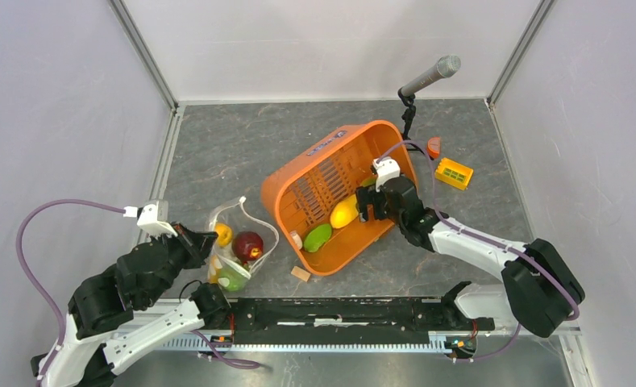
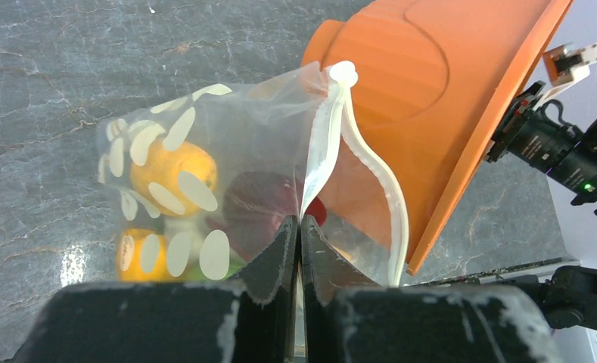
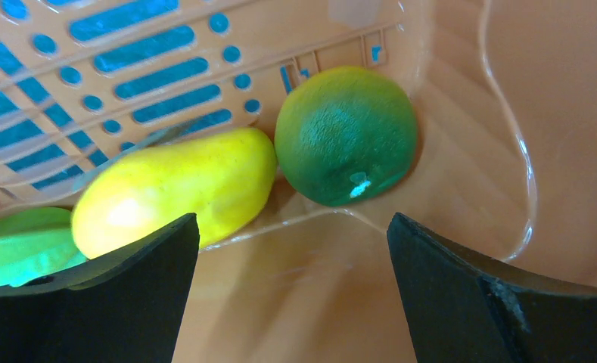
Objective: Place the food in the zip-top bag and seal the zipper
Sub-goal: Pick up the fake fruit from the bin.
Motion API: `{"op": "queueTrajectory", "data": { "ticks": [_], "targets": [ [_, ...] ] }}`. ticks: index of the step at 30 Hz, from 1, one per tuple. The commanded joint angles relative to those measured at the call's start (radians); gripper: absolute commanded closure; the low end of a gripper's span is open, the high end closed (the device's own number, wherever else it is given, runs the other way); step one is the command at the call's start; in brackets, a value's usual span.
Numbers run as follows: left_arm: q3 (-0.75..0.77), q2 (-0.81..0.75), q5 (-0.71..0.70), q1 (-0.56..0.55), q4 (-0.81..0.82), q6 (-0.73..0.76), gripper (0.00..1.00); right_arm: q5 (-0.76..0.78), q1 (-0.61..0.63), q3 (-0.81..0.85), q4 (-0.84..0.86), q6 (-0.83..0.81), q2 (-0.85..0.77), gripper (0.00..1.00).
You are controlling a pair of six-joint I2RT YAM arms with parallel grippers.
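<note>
At the lower left of the overhead view, nearest me, my left gripper [image 1: 205, 246] is pressed together on the mouth of the zip-top bag [image 1: 238, 242], pinching it at the zipper [image 2: 327, 144]; I think it has one lip only, though the fingers hide the contact. A dark red piece [image 1: 248, 244] and a yellow-orange piece [image 1: 223, 234] are already inside.

Farther in, at mid-frame, my right gripper [image 3: 293, 223] is spread wide inside the tipped orange basket [image 1: 286, 197], above a yellow fruit [image 3: 181, 185] and a green round fruit [image 3: 346, 136] that touch each other.

My worry is the pick. If I close here, one finger could land on the yellow fruit and nudge both smooth pieces along the basket wall. A tug from the left gripper could also collapse the mouth.

The bag hangs from my left gripper with its mouth gaping toward the basket, to the right of frame; the zipper runs top to bottom in the left wrist view. The yellow fruit's long axis runs lower left to upper right, roughly along my closing line.
</note>
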Motion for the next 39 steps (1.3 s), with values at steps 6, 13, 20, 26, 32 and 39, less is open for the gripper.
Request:
{"op": "queueTrajectory", "data": {
  "ticks": [6,13,20,26,32,39],
  "targets": [
    [0.000,-0.023,-0.042,-0.002,0.028,-0.042,0.90,-0.109,-0.001,0.189,-0.053,-0.055,0.041,0.02],
    [0.011,0.017,-0.026,-0.002,0.033,-0.023,0.90,-0.113,0.001,0.301,-0.149,-0.059,0.133,0.03],
    [-0.002,0.024,-0.013,-0.002,0.055,-0.017,0.90,0.042,-0.004,0.527,-0.373,-0.119,0.340,0.02],
    [-0.005,0.016,-0.019,-0.003,0.050,-0.021,0.90,0.133,-0.004,0.739,-0.603,-0.162,0.495,0.03],
    [-0.012,0.010,-0.028,-0.002,0.041,-0.018,0.89,0.111,-0.004,1.003,-0.872,-0.266,0.596,0.02],
    [-0.012,-0.004,-0.042,-0.002,0.028,-0.008,0.89,0.011,-0.010,1.036,-0.995,-0.330,0.715,0.05]
  ]
}}
